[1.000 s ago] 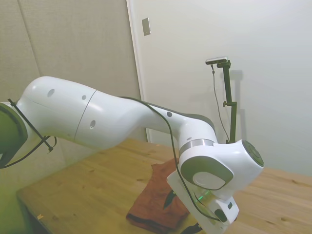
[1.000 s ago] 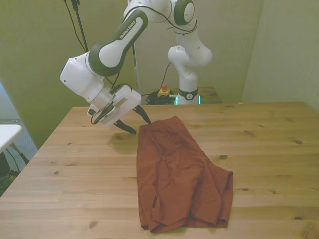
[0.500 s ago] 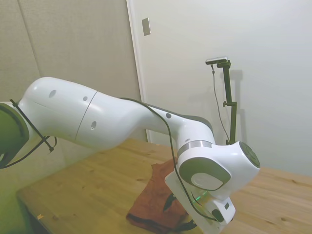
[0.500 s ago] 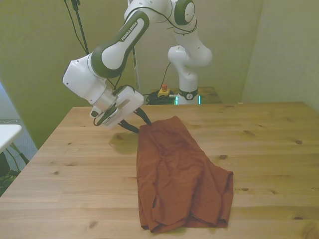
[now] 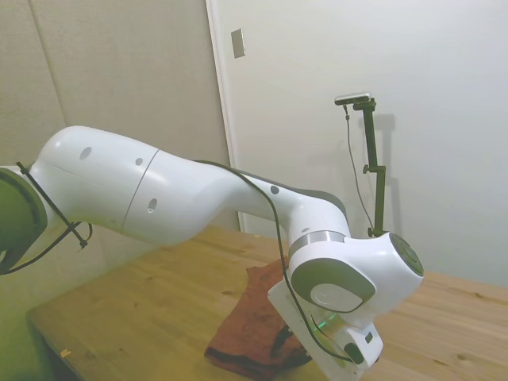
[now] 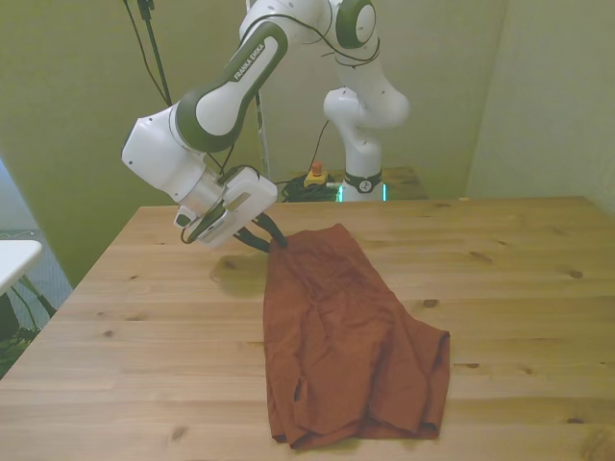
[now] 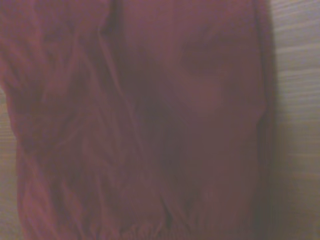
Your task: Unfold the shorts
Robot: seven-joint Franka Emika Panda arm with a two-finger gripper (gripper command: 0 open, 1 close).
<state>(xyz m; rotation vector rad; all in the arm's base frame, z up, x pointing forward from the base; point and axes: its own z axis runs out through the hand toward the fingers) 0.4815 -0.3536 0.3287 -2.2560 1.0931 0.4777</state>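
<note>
One pair of shorts is lying folded on the table, centre to lower centre of the front view. Your claw is spreading its fingers over the upper-left corner, holding nothing, presumably lining up a pinch to unfold.

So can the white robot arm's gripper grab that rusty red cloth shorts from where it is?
Probably yes. The gripper is right at the far corner of the rust-red fabric shorts, on the front view's left, with nothing between them on the wooden table. The fingers look open.
</note>
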